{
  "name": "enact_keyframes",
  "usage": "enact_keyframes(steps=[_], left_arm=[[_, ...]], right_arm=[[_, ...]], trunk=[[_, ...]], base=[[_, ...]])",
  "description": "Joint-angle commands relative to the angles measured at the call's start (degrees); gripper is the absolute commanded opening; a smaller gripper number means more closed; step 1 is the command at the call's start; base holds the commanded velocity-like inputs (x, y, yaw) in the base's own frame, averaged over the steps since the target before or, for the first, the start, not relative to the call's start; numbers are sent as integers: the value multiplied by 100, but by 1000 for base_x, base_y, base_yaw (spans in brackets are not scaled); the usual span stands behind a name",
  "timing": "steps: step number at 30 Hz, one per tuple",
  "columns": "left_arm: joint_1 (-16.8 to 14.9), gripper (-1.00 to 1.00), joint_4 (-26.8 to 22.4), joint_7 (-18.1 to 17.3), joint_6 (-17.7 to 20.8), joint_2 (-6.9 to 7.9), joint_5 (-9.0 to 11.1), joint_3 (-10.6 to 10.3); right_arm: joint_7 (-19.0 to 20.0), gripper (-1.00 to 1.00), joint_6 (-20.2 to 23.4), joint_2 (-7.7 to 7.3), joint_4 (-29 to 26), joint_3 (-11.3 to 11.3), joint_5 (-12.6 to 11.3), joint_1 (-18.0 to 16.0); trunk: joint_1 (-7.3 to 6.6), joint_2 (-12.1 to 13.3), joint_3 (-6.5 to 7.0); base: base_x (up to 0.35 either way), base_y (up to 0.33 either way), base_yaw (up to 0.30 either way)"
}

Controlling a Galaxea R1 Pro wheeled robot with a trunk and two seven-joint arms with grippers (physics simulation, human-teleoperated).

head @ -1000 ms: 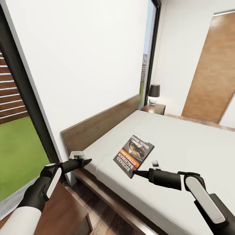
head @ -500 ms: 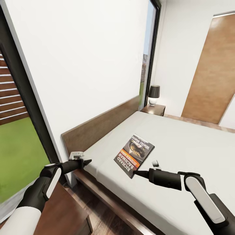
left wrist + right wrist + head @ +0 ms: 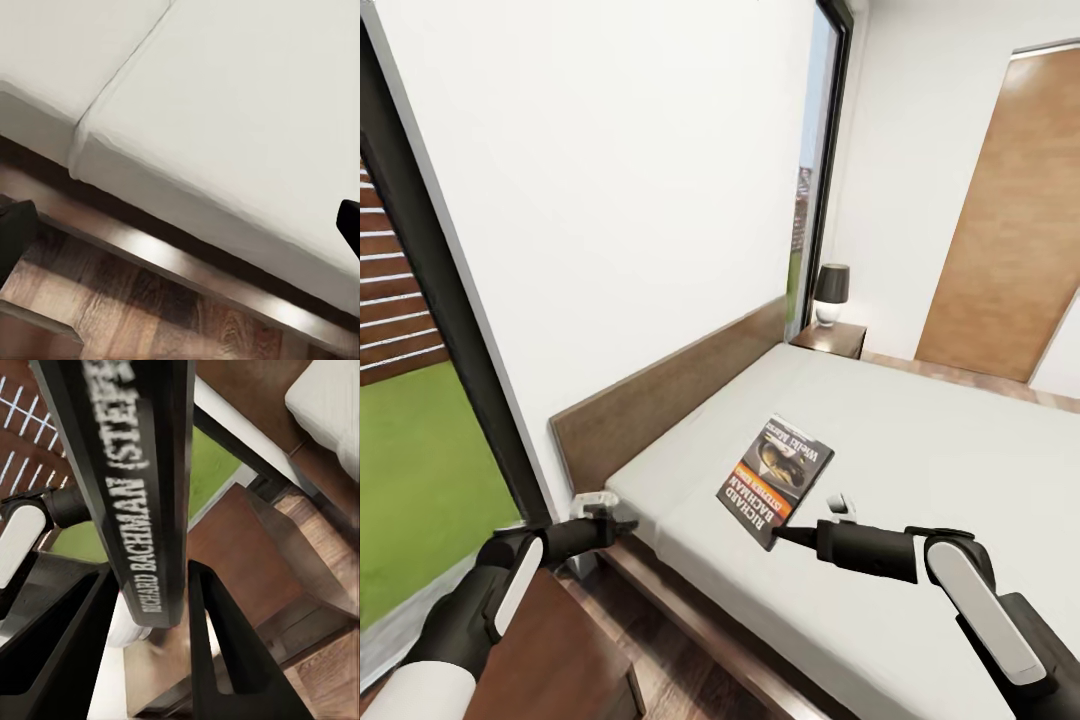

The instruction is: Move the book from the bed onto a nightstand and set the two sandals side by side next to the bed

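Observation:
The book [image 3: 778, 480], dark with an orange band, hangs tilted just above the pale mattress of the bed [image 3: 920, 440]. My right gripper [image 3: 775, 535] is shut on its lower corner. In the right wrist view the book's spine [image 3: 142, 487] stands between the two black fingers [image 3: 225, 652]. My left gripper [image 3: 622, 524] hovers open by the bed's near corner, over the edge of the mattress [image 3: 225, 97] and the wood floor. One nightstand [image 3: 575, 650] sits below my left arm. The other nightstand [image 3: 830, 338] stands beyond the bed. The sandals are out of view.
A dark lamp [image 3: 831, 290] stands on the far nightstand. The brown headboard [image 3: 670, 390] runs along the white wall. A tall window [image 3: 410, 440] is at the left and a brown door [image 3: 1010, 220] at the back right. A strip of floor [image 3: 660, 640] separates the bed and the near nightstand.
My left gripper has dropped a little toward the bed's corner. The head view has shifted slightly. The book stays held in my right gripper at about the same place.

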Motion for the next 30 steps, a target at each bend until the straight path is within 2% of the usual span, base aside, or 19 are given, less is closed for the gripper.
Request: enact_keyframes(steps=[1,10,15,21,25,30], left_arm=[[24,100,-3,-5,51,3,35,7],[154,100,-69,-9,54,6,42,10],[172,100,-321,-15,91,8,53,13],[179,100,-731,-59,475,13,63,21],[176,100,-892,-346,696,46,58,49],[174,100,-1027,-815,845,263,58,103]], right_arm=[[60,-100,17,-7,-3,2,73,-7],[54,-100,42,-24,-8,-10,145,-13],[53,-100,60,-33,-6,-75,193,-13],[53,-100,68,-38,-5,-111,330,-19],[54,-100,70,-26,-6,-111,517,-34],[61,-100,74,-7,-50,-85,717,-44]], trunk=[[-23,38,13],[-220,399,174],[-330,600,264],[-462,840,372],[-550,1001,444],[-660,1201,533]], base=[[0,0,0],[0,0,0],[0,0,0],[0,0,0],[0,0,0],[0,0,0]])
